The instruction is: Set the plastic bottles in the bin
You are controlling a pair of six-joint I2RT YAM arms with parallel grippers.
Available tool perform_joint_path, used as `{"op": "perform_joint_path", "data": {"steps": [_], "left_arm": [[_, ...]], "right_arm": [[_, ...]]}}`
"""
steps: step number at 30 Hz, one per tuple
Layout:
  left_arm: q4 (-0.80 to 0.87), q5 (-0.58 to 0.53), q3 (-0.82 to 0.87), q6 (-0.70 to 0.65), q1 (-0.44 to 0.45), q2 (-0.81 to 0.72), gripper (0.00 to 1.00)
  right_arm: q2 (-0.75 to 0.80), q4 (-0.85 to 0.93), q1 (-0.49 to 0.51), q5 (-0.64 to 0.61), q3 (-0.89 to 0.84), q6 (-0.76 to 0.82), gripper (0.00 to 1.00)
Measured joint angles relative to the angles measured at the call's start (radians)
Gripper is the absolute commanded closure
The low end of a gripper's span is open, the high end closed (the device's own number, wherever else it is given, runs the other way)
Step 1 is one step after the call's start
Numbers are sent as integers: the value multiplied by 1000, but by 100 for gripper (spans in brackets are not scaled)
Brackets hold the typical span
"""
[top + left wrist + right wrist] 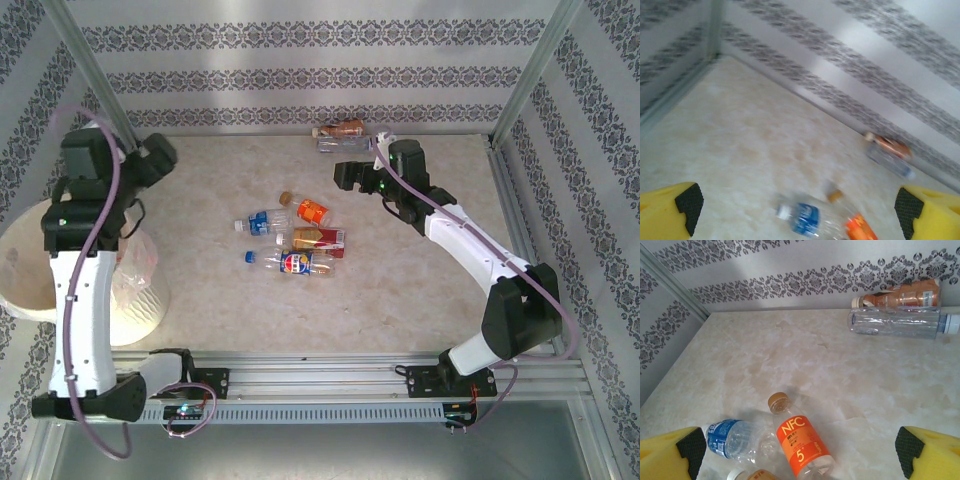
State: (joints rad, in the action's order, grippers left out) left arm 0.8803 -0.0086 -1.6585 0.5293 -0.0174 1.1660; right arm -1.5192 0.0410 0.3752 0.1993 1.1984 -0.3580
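Because several plastic bottles (297, 240) lay mid-table, two more by the far wall, all well right of the bin (132, 320), the right gripper (797, 452) hovered spread and empty to the right of the orange-labelled bottle (801, 439), probably to pick it, and the left gripper (799, 205) hung equally spread.

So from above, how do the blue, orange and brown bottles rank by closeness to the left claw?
From the left gripper:
1. Blue bottle, left of centre.
2. Orange bottle, right of it.
3. Brown bottle, against the far wall.
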Motion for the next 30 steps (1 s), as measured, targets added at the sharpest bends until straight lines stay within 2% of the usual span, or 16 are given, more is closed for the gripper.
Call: {"op": "perform_joint_path", "data": {"steps": [5,8,11,22,30], "left_arm": [[-61,-83,-3,33,223,101,0],[-128,-110,21,79,307,183,0],[-170,-117,44,154,354,259,0],[-265,-161,213,540,363,430,0],[-331,-70,302,737,317,558,0]], "right_arm": [[8,1,0,-19,-47,-6,2],[27,9,-3,-35,-72,-7,2],[53,13,-11,-43,-91,-6,2],[161,46,-20,-81,-184,-2,2],[217,61,-25,-106,-211,24,2]]}}
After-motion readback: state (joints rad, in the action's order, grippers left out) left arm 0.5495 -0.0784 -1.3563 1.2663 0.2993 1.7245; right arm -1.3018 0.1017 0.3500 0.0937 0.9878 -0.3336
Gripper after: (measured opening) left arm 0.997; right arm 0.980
